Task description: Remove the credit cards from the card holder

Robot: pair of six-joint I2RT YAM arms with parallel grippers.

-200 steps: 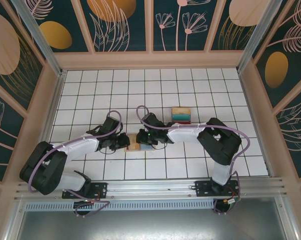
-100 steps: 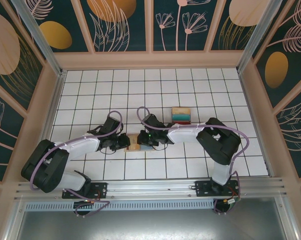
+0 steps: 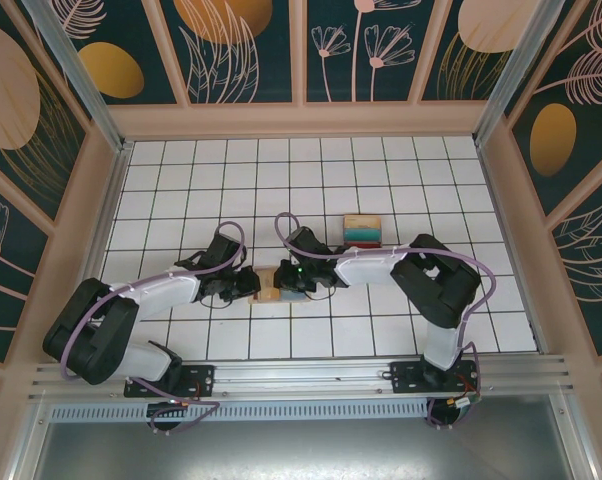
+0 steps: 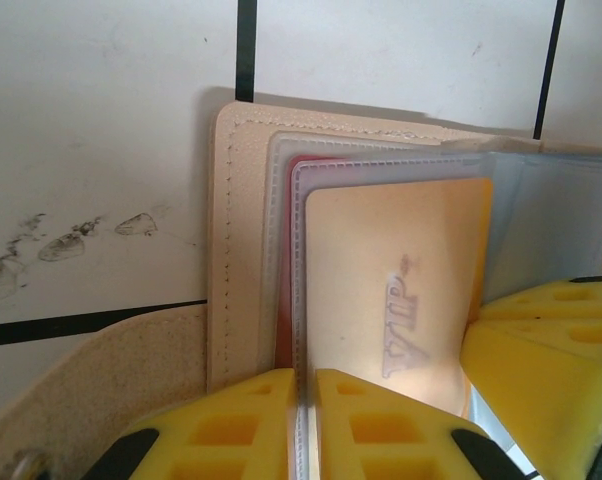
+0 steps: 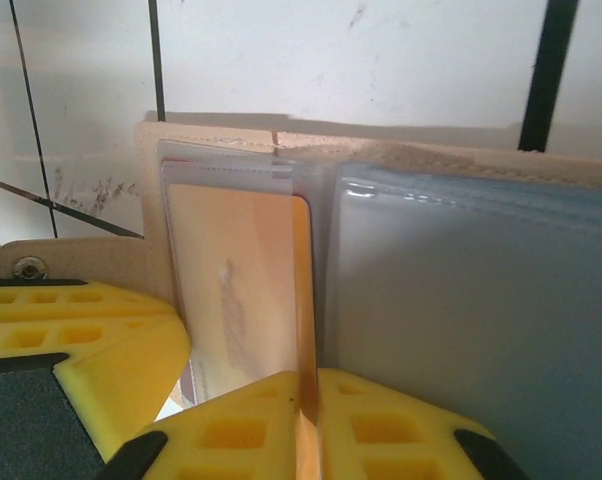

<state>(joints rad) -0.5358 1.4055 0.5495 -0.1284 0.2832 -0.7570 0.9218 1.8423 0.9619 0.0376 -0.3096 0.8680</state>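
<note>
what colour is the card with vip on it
Orange-yellow card, clearest in the left wrist view.

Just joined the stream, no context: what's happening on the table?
Both arms meet mid-table over the open card holder. The left tool is shut on one of its clear sleeves, pinning it. The right tool is pinched on the edge of the yellow card, not yet out of its sleeve. A pile of cards lies farther back.
</note>
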